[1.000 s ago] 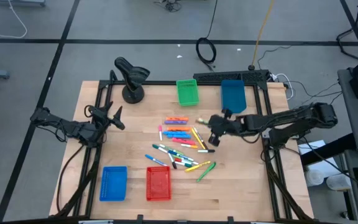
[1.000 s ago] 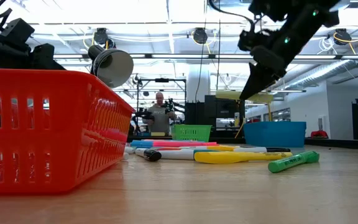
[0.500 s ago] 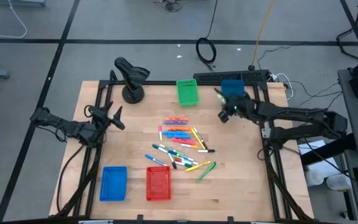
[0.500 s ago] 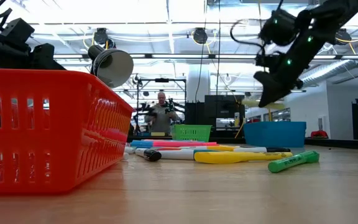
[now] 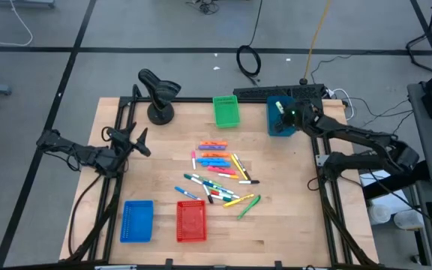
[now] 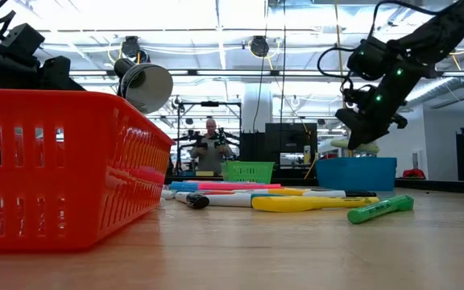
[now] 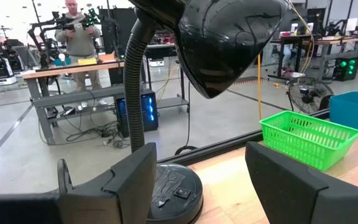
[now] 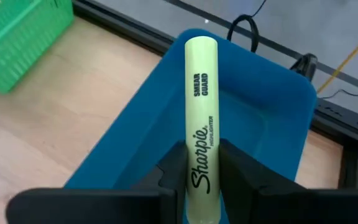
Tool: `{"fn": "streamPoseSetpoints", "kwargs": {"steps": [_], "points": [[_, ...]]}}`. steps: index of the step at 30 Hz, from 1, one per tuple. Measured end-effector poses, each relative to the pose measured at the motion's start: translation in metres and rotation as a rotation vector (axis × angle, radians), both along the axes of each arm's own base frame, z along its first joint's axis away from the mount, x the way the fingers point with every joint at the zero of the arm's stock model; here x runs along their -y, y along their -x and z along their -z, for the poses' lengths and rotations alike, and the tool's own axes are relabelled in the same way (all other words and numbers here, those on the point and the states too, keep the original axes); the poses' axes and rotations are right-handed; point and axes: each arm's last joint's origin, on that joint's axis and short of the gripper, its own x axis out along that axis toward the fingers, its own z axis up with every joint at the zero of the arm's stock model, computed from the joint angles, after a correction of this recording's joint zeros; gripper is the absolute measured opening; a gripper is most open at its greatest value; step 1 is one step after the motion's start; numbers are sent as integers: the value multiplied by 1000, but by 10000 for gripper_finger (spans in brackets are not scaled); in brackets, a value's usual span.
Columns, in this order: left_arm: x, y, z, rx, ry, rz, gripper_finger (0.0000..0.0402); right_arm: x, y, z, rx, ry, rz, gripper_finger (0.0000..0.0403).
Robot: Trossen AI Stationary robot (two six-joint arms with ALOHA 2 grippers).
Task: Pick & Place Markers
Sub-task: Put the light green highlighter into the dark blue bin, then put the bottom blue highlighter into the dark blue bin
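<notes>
A heap of coloured markers (image 5: pixel 220 176) lies flat mid-table, also in the low view (image 6: pixel 272 197). My right gripper (image 5: pixel 280 109) hangs over the deep blue bin (image 5: pixel 281 120) at the far right, shut on a pale yellow-green highlighter marker (image 8: pixel 202 106). In the low view the marker (image 6: pixel 364 146) shows just above the bin's rim (image 6: pixel 357 163). My left gripper (image 5: pixel 142 142) waits open at the table's left side, level, facing the black desk lamp (image 7: pixel 166 186). My right gripper pinches the highlighter's barrel near its rear end (image 8: pixel 202 171) between its two fingers (image 8: pixel 174 168), one on each side. The marker lies along the fingers and sticks out well past their tips. The fingers slant down from the table's right. The marker hangs clear above the blue bin's inside (image 8: pixel 272 118).
A green mesh basket (image 5: pixel 226 111) stands left of the blue bin at the far edge. A red basket (image 5: pixel 191 221) and a blue basket (image 5: pixel 136 220) sit near the front edge. The lamp (image 5: pixel 158 94) stands at the far left. A person stands in the room behind (image 6: pixel 210 145).
My right gripper has carried the highlighter from above the marker heap toward the table's far right, ending over the blue bin. It has turned and tipped downward on the way. The marker stays in the hold, clear of the table.
</notes>
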Motion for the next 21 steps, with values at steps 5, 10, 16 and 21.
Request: {"fn": "streamPoseSetpoints", "kwargs": {"steps": [5,10,16,21], "points": [[0,0,0,0,0,0,251,0,0,2,7,18,4,93],[0,0,0,0,0,0,251,0,0,2,8,19,7,113],[0,0,0,-1,0,0,251,0,0,2,12,23,6,130],[0,0,0,0,0,0,251,1,-6,-10,166,49,-91,137]]}}
